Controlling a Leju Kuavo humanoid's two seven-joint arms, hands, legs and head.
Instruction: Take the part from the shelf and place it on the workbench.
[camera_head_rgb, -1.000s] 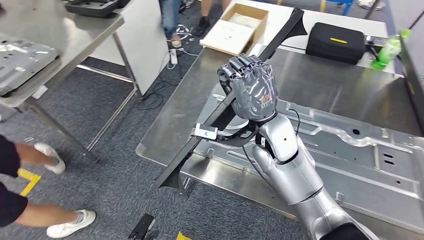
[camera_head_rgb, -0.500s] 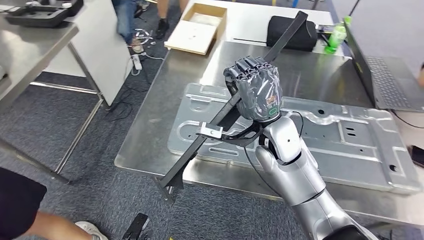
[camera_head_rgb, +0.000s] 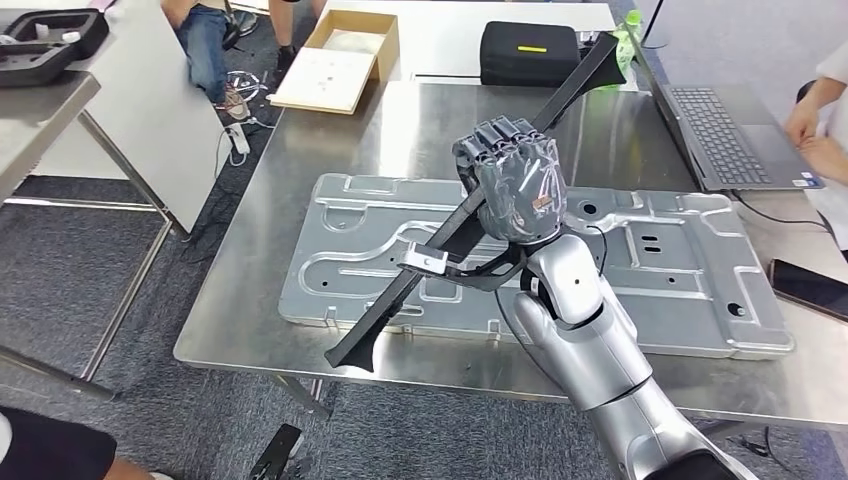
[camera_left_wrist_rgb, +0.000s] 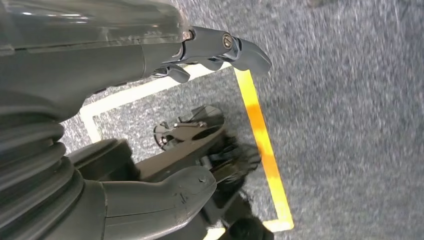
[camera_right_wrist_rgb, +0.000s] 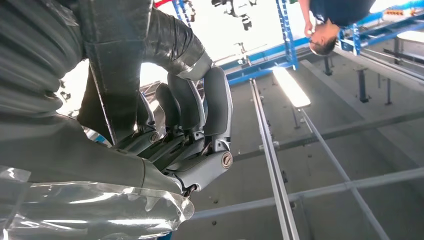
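- View has swung since the earlier frames: the counter (camera_head_rgb: 300, 120) now sits square ahead, where before it was off to the right with more floor showing. Camera move, not the things.
- Right hand (camera_head_rgb: 512, 180) still fisted around the part (camera_head_rgb: 440, 240), same grip as before; fingers (camera_right_wrist_rgb: 192, 107) wrap the bar in the right wrist view.
- Part is a long black bar, held up above the counter on a diagonal: far end near the black case (camera_head_rgb: 528, 52), near end close to the counter's front edge.
- Under it, a big stamped metal panel (camera_head_rgb: 690, 300) lies flat on the counter.
- Left hand (camera_left_wrist_rgb: 150, 115) hangs over grey carpet with yellow floor tape (camera_left_wrist_rgb: 262, 145); fingers apart, nothing in it.
- Laptop (camera_head_rgb: 715, 130) on the counter's right side, phone (camera_head_rgb: 808, 290) near the right edge, open cardboard box (camera_head_rgb: 335, 60) at the far left corner.
- Person's hands (camera_head_rgb: 815, 135) at the right edge by the laptop.
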